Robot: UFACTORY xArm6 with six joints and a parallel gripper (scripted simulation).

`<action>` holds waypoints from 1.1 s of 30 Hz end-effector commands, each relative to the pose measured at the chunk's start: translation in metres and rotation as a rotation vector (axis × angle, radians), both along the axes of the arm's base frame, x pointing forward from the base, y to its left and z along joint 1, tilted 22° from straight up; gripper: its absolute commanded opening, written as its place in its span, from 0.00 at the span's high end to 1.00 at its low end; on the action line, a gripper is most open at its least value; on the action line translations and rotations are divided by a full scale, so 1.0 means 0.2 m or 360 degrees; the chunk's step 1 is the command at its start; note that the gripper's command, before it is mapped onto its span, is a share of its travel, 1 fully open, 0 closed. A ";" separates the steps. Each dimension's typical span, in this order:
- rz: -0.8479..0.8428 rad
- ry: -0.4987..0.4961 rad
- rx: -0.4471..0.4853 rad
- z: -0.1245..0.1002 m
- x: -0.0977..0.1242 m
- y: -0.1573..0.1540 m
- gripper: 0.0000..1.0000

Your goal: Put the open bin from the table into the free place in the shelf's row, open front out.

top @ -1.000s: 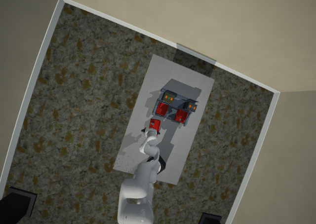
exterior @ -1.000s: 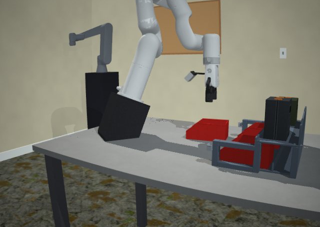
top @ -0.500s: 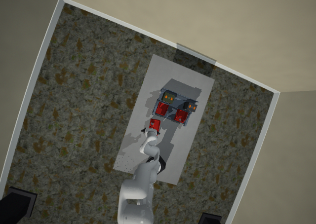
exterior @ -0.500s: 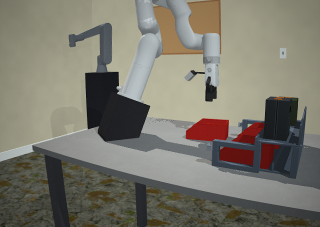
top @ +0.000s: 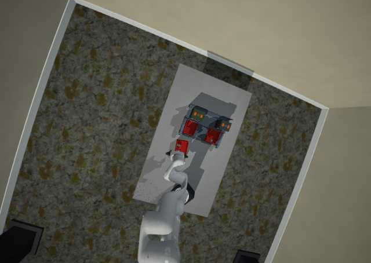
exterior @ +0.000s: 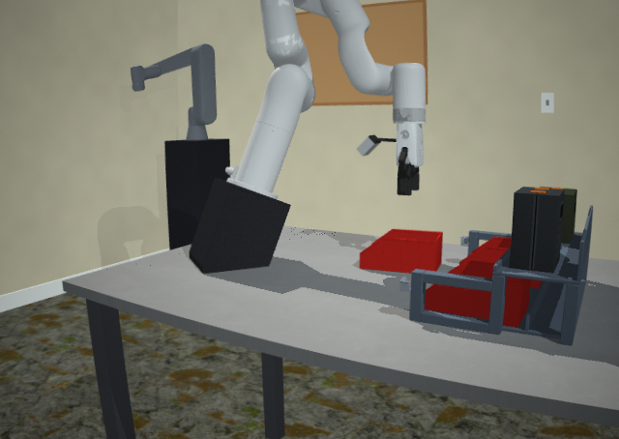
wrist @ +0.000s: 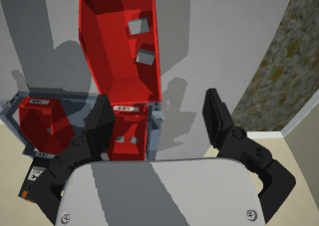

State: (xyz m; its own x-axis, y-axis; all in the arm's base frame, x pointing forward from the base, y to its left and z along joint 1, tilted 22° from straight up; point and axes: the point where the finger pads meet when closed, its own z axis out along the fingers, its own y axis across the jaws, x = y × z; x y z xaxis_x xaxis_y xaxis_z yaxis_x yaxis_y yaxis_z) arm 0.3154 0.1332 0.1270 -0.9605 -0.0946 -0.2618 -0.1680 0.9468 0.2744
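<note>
The red open bin stands level on the grey table, just in front of the grey shelf. Two grey parts lie inside it. My gripper is open and empty. It hangs well above the bin's end away from the shelf, fingers pointing down. Two other red bins stand in the shelf's row, with a free gap between them.
An olive box and a black box with orange marks stand on the shelf's upper board. The arm's black base sits at the table's near end. A grey camera arm on a black stand is behind it.
</note>
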 end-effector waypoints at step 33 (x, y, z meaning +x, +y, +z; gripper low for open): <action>0.0000 -0.0005 0.0001 0.01 0.00 0.00 0.72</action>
